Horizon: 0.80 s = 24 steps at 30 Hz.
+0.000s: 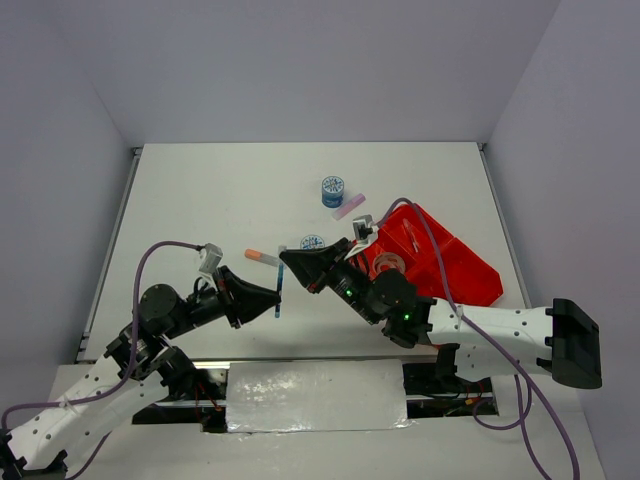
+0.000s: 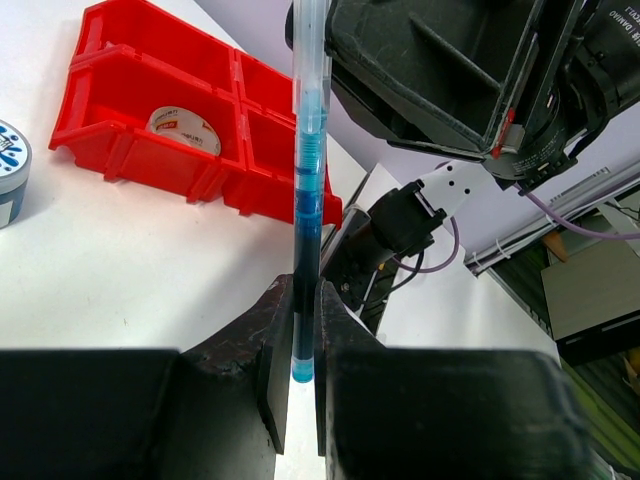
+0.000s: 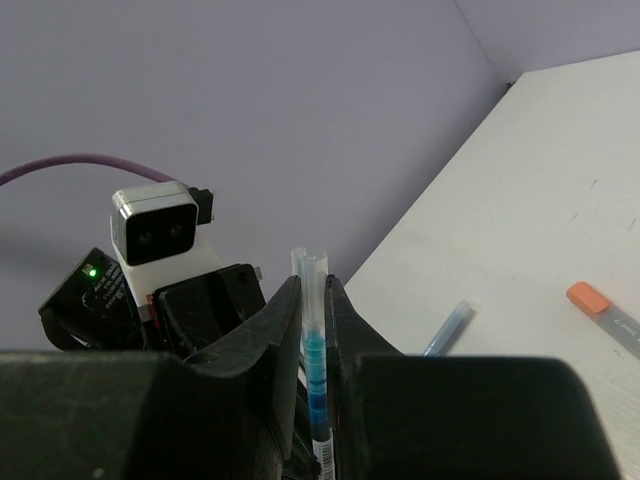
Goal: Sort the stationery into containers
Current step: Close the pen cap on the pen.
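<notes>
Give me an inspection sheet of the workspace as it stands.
Surface: white table, no spills seen.
Job's things: blue pen gripped by both tools; tape ring inside the red tray; far roll, near roll, pink stick, orange-tipped marker and light blue pen loose on the table.
Clutter: nothing seen.
Tools: left tool and right tool both shut on the blue pen.
Cables: left purple cable loops free; right purple cable crosses over the tray.
Surroundings: plain pale walls.
</notes>
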### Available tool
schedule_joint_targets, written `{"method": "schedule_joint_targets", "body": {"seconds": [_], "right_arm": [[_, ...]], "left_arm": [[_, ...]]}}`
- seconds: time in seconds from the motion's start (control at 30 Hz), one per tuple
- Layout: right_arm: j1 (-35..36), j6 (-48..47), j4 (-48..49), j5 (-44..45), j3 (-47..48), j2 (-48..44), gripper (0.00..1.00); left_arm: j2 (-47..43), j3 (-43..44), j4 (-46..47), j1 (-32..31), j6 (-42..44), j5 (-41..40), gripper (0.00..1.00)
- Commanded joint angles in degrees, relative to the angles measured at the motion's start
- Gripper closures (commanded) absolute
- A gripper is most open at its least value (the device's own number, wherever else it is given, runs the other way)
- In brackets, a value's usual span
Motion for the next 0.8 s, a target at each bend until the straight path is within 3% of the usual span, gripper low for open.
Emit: {"method": "schedule_joint_targets", "body": {"seconds": [0.0,0.53,0.77], "right_arm": [[0.4,0.2,-1.2,-0.8,0.0,-0.3,1.00],[0.4,5.4,-5.6,-6.3,-2.6,-1.9,1.00],[0.4,2.0,-7.2,-9.8,-0.3,-3.2,0.77]], "left_arm": [[-1.0,0.4,4.1,-0.2,1.2,0.0,1.00],[-2.7,3.4,2.4,-0.2,7.5,-4.7,1.00],[-0.9,2.4,6.7,-0.3,9.2,-1.2,1.00]]}}
